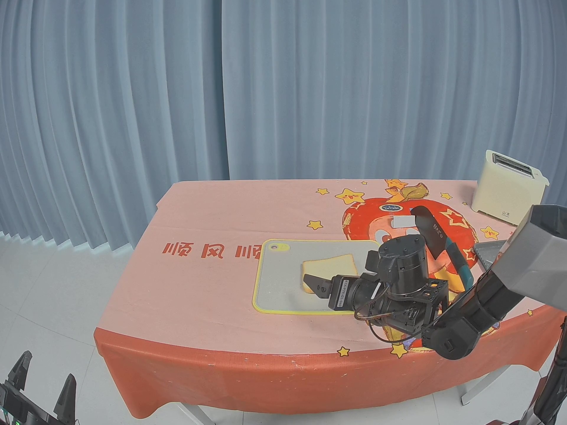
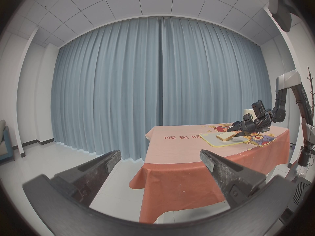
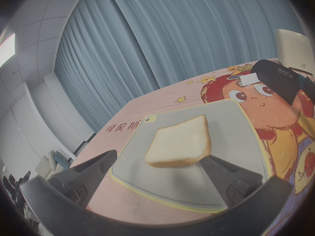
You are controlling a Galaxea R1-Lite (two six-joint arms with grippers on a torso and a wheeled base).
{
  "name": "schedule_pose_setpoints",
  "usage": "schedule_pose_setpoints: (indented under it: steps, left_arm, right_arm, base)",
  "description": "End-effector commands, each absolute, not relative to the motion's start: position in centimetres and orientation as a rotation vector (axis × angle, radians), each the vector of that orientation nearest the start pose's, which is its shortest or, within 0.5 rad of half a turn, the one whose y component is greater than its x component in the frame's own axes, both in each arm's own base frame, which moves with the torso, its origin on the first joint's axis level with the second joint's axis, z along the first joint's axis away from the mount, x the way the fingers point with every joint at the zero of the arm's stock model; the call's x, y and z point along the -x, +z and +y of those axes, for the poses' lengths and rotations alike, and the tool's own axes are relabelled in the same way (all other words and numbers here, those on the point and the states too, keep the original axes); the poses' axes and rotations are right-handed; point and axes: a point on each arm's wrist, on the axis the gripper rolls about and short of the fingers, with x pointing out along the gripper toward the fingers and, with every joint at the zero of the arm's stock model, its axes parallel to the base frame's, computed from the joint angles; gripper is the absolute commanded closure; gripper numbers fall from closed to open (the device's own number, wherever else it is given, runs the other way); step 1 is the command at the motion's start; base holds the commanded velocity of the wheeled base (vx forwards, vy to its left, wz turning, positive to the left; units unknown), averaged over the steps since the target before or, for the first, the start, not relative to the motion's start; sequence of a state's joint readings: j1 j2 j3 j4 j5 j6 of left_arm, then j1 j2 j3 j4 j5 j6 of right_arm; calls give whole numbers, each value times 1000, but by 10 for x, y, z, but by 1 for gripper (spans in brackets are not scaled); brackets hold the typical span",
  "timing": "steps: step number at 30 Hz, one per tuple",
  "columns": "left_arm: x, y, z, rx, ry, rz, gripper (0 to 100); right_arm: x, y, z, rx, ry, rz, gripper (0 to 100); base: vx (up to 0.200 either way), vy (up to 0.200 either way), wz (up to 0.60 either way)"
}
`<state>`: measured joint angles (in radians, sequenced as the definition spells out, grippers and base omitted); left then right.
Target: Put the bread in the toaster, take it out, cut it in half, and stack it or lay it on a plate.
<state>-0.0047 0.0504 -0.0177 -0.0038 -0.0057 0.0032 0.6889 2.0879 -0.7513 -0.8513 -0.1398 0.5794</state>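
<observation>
Your right gripper [image 1: 312, 285] stands open at the near edge of the pale square bread slice [image 3: 180, 141], which lies tilted over the grey yellow-rimmed cutting board [image 3: 229, 128], its right side propped on a fingertip, so closing off-centre could squash it or shove it away.

Knife [image 1: 434, 231] and toaster [image 1: 509, 185] stand right of the cutting board [image 1: 277, 278].

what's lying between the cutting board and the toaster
A black-bladed knife lies on the tablecloth between the cutting board and the toaster, with a small white piece beside its blade; the head view shows it best.
</observation>
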Motion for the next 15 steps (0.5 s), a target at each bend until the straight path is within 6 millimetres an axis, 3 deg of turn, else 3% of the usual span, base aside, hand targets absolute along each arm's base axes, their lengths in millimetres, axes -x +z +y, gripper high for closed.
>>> schedule_pose_setpoints:
  steps: [1, 15]
  left_arm:
    - [19, 77, 0, -3, -11, 46, 0]
    - [19, 77, 0, -1, -11, 46, 0]
  right_arm:
    - [-272, 72, 219, -399, 376, 588, 0]
    - [-268, 73, 214, -433, 347, 605, 0]
  base:
    - [0, 0, 0]
    - [0, 0, 0]
